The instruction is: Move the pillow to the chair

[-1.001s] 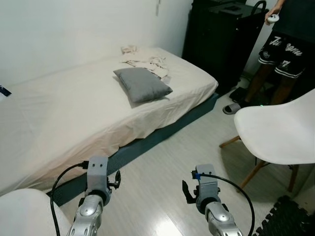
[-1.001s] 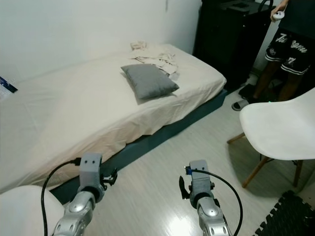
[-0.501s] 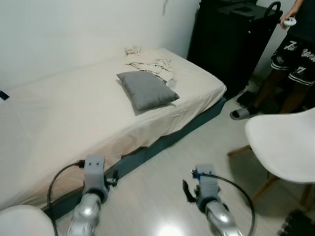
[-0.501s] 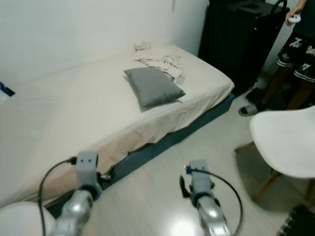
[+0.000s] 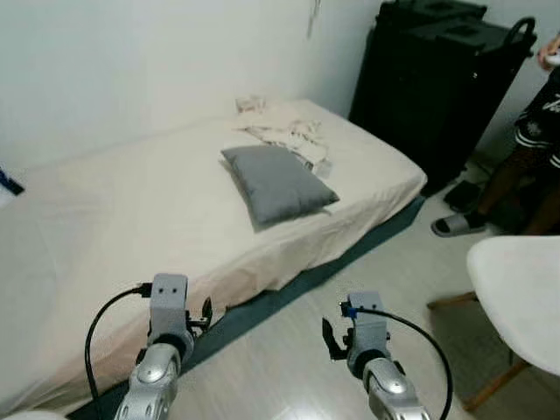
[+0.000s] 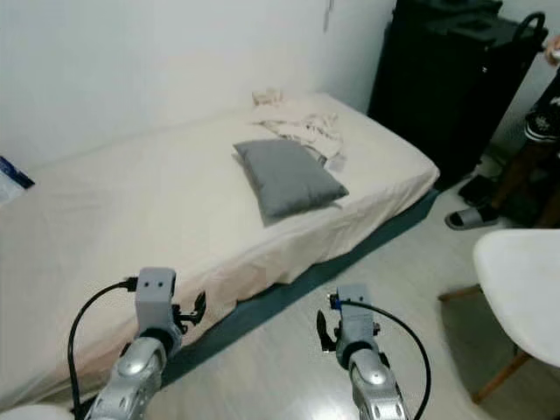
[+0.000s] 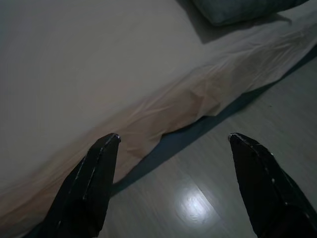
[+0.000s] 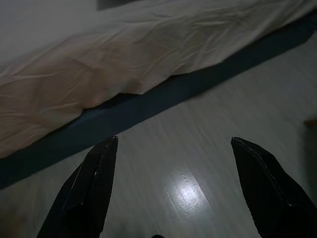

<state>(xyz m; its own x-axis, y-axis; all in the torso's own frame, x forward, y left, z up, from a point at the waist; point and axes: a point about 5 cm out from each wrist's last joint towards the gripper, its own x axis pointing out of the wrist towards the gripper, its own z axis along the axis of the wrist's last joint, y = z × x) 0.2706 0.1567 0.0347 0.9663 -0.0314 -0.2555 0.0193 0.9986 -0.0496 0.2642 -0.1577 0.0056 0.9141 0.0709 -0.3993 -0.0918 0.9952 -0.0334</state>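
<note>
A grey pillow [image 5: 278, 182] lies flat on the cream-sheeted bed [image 5: 114, 219], near its right end. Part of a white chair [image 5: 521, 297] with wooden legs stands on the floor at the far right. Both arms are held low over the floor in front of the bed, well short of the pillow. My left gripper [image 7: 171, 141] is open above the bed's edge, with the pillow's corner [image 7: 237, 9] far ahead of it. My right gripper [image 8: 173, 144] is open over the pale floor beside the bed's dark base. Nothing is between either pair of fingers.
Crumpled light clothes [image 5: 284, 131] lie on the bed behind the pillow. A tall black cabinet [image 5: 437, 83] stands past the bed's end. A person [image 5: 534, 149] in dark shorts and sandals stands at the far right by the chair. Pale floor lies between bed and chair.
The whole picture has shifted right and down as the camera moved: the bed and pillow sit nearer the middle, the chair and person slid to the right edge. Both grippers stay open.
</note>
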